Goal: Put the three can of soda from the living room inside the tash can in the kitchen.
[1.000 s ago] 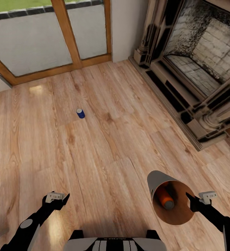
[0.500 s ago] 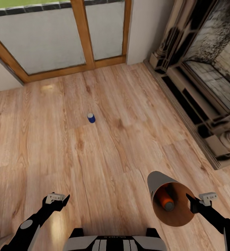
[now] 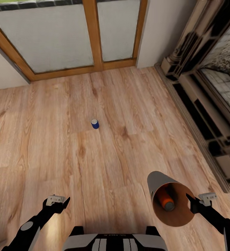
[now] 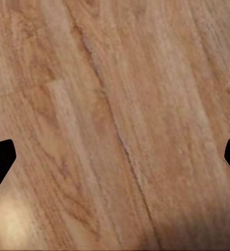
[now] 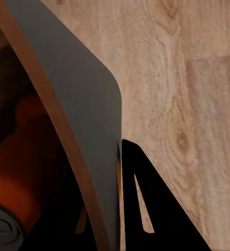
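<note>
A: Bin (image 3: pixel 170 200) pinched at the rim by the right gripper (image 3: pixel 193 204), orange can (image 3: pixel 164 199) inside. Left gripper (image 3: pixel 56 202) spread, empty.

B: Blue can (image 3: pixel 95 123) upright on the floor (image 3: pixel 41 139) ahead, well apart. Step looks like the approach; next, roll closer, then lower the left.

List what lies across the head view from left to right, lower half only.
Left gripper → blue soda can → trash can with an orange can inside → right gripper.
</note>
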{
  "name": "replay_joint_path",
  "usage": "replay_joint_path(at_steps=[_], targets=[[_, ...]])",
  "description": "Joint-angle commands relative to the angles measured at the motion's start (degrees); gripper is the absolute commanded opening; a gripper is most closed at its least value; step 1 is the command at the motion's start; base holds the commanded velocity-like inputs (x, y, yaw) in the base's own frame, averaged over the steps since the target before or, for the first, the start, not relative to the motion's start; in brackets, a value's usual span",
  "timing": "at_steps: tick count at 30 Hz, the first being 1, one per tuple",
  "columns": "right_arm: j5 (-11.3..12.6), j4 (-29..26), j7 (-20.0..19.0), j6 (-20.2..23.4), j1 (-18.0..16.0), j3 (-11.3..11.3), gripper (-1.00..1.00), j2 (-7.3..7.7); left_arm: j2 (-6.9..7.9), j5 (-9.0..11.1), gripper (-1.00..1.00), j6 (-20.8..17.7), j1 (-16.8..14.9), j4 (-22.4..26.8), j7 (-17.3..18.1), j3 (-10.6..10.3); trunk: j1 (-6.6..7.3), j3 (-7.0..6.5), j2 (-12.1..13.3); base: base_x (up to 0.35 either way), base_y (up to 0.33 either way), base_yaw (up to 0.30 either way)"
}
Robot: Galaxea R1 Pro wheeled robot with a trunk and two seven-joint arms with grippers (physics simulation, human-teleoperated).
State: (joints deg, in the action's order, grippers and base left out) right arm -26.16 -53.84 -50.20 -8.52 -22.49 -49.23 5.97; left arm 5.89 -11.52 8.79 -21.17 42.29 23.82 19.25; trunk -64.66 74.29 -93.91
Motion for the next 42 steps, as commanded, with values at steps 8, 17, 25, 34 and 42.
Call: replay_joint_path(at_steps=[8,17,25,34,42], targets=[[0.32,0.02,-0.52,0.09,-0.01,0.01,-1.0,0.0,0.11,0.06,1.0,-0.01,-0.01,-0.07,0.1,0.0,0.0,0.52,0.0,0.315,-0.161,0.172],[0.32,-0.03,-0.52,0.09,0.0,0.01,-1.0,0.0,0.05,0.03,1.0,0.0,0.0,-0.14,0.17,0.02,0.0,1.19,0.0,0.322,-0.061,0.075],[0.27,-0.81,-0.43,0.44,-0.01,2.17,-1.0,0.11,-0.33,0.29,1.0,-15.69,-9.26,-1.04,0.09,-0.04,0.0,1.3,0.0,0.327,-0.002,0.002],[0.16,-7.92,-0.34,13.83,-0.45,8.81,-1.0,0.56,-0.32,-0.07,1.0,-31.0,-30.31,-10.64,-2.36,-0.14,0.0,1.3,0.0,0.305,0.0,0.0],[0.27,-32.18,-0.86,53.67,-5.0,24.84,-1.0,9.82,-3.39,-0.26,1.0,-56.56,-47.34,-14.35,-10.74,-0.23,0.0,1.3,0.0,0.053,0.0,0.0]])
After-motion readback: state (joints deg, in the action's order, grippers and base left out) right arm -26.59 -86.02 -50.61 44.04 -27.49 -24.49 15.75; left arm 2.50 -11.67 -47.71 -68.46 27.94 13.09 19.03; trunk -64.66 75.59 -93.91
